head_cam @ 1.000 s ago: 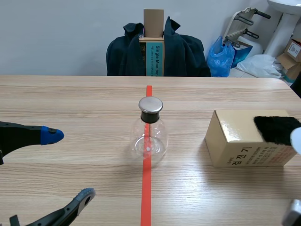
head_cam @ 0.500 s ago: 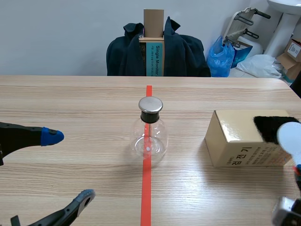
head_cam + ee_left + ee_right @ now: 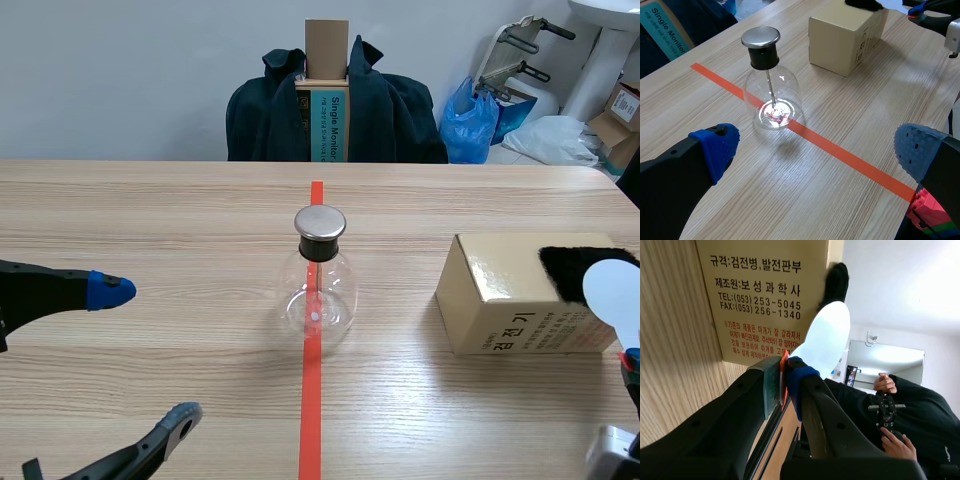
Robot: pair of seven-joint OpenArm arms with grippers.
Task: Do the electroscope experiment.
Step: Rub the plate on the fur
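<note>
The electroscope, a clear glass flask (image 3: 318, 295) with a black neck and a metal cap (image 3: 320, 221), stands on the orange tape line at the table's middle. In the left wrist view the flask (image 3: 771, 95) is ahead of my left gripper (image 3: 817, 150), which is wide open and apart from it. At the scene's left, the left gripper (image 3: 145, 352) holds nothing. My right gripper (image 3: 785, 382) is shut on the orange handle of a white paddle (image 3: 827, 337). The paddle (image 3: 612, 295) stands in front of a black fur cloth (image 3: 570, 268) lying on a tan cardboard box (image 3: 500, 300).
The box (image 3: 845, 35) stands to the right of the flask. A chair with a dark jacket (image 3: 335, 110) is behind the table's far edge. A person's hands (image 3: 887, 405) with a controller show behind my right arm. A red and green block (image 3: 932, 220) sits beside my left gripper's right finger.
My right gripper has shifted a little to the left, bringing the white paddle further into view in front of the black fur. The left arm and the flask have stayed still.
</note>
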